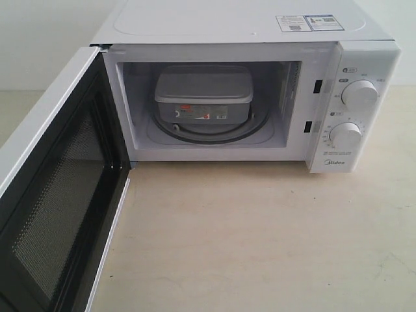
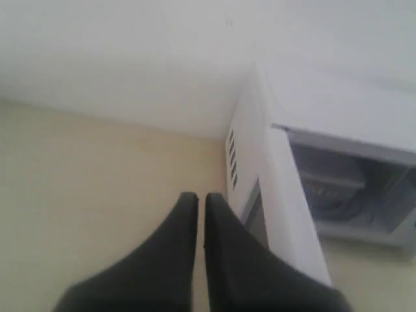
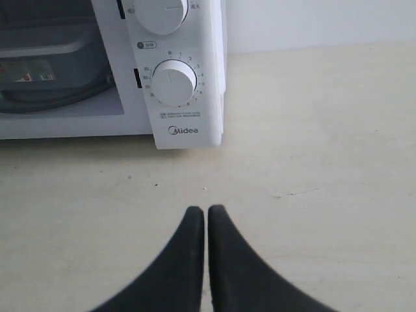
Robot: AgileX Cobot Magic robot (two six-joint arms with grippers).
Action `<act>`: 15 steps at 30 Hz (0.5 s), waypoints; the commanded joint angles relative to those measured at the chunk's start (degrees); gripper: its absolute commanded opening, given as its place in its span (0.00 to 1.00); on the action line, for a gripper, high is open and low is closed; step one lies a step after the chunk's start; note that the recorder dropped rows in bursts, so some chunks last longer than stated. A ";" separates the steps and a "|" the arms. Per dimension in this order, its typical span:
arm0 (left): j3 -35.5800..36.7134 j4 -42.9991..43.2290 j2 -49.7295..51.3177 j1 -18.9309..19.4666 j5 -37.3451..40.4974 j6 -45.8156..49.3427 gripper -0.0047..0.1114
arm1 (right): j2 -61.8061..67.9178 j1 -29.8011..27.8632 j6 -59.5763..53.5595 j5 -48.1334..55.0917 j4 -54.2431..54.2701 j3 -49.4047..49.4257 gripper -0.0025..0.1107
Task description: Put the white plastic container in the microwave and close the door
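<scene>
The white plastic container (image 1: 203, 96) sits inside the microwave (image 1: 364, 58) on the glass turntable, its red-marked label facing out; the right wrist view shows part of the container (image 3: 45, 62) too. The door (image 1: 55, 195) stands wide open at the left, black mesh inner side showing. My left gripper (image 2: 201, 196) is shut and empty, hovering beside the outer face of the door (image 2: 292, 208), near the microwave's vented side. My right gripper (image 3: 206, 210) is shut and empty above the table in front of the knob panel (image 3: 174, 83). Neither gripper shows in the exterior view.
The microwave stands on a beige table (image 1: 260, 234) against a white wall (image 2: 117, 52). Two round knobs (image 1: 344, 135) and the Midea logo (image 3: 183, 130) are on the right panel. Stickers (image 1: 309, 23) lie on the microwave's top.
</scene>
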 commanded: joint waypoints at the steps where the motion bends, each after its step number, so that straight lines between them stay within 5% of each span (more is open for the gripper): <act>1: -7.94 -5.46 17.89 0.12 8.20 11.30 0.08 | -0.29 -0.41 -0.30 -0.32 -0.04 -0.03 0.02; 6: -11.16 -8.52 36.53 0.12 8.20 24.62 0.08 | -0.29 -0.41 -0.30 -0.32 -0.04 -0.03 0.02; 15: -7.98 -21.68 45.57 0.12 8.20 37.20 0.08 | -0.29 -0.41 -0.30 -0.32 -0.04 -0.03 0.02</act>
